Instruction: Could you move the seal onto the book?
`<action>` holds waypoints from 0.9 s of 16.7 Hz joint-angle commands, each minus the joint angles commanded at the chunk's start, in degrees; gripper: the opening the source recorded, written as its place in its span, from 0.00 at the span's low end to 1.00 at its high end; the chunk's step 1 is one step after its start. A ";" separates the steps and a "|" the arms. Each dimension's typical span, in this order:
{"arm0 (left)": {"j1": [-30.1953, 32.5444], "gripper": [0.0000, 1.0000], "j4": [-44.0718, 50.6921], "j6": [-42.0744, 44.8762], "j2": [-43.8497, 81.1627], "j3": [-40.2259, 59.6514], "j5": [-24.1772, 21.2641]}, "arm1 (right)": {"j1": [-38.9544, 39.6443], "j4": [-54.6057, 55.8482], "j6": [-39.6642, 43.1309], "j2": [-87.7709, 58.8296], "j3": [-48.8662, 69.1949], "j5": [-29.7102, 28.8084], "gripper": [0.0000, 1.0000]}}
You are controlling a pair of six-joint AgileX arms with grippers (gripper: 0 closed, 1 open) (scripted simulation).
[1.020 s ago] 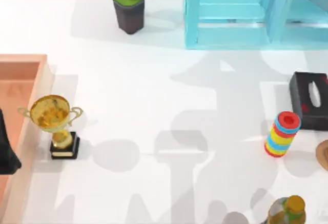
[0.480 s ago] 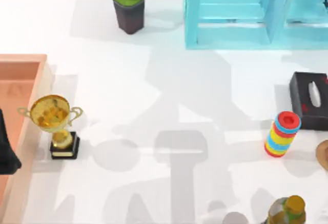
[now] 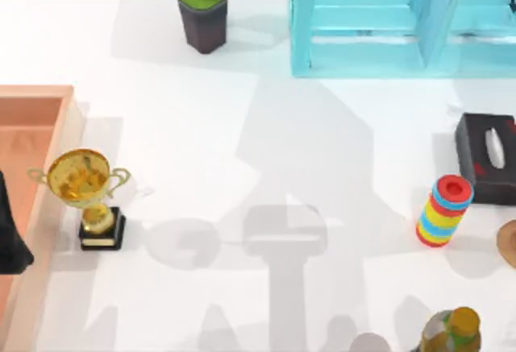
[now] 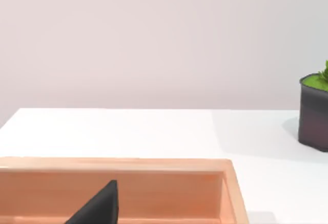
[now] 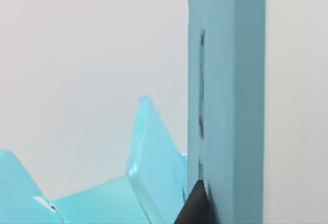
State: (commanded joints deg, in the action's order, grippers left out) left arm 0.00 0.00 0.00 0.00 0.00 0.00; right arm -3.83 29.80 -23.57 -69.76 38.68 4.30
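Seal first, and I cannot tell where it stands, nor where the book lies. So the one relation the coming move turns on, which way the seal lies from the fingers, is open for now.

My left fingers (image 4: 100,206) hang over the wooden tray (image 3: 68,126) at the left edge of the surface (image 3: 242,167), with one dark tip showing above the tray's floor. I cannot tell how wide they stand. The gold trophy (image 3: 81,179) is just beside that tray on its black base; it is not my target.

My right fingers (image 5: 193,208) are close against an upright of the light-blue shelf (image 3: 363,46) at the far right of the surface. There too I cannot tell whether they are wide or narrow, or whether they carry anything.

The potted plant (image 3: 203,10), the black tissue box (image 3: 484,155), the ring stack (image 3: 442,211) and a bottle (image 3: 451,332) are spread along the far and right sides, while the middle of the surface lies bare.

My judgement is that I cannot choose the nearer arm until the seal is found.
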 joint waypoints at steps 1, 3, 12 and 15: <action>0.00 1.00 0.00 0.00 0.00 0.00 0.00 | 0.00 0.00 0.00 0.00 0.00 0.00 0.00; 0.00 1.00 0.00 0.00 0.00 0.00 0.00 | 0.14 0.08 0.01 -0.42 -0.04 -0.07 0.00; 0.00 1.00 0.00 0.00 0.00 0.00 0.00 | 16.60 5.22 26.41 -12.31 1.89 -11.41 0.00; 0.00 1.00 0.00 0.00 0.00 0.00 0.00 | 25.51 7.86 43.12 -18.70 2.87 -17.69 0.00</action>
State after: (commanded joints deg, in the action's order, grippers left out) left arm 0.00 0.00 0.00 0.00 0.00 0.00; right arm 21.67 37.66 19.55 -88.46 41.56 -13.38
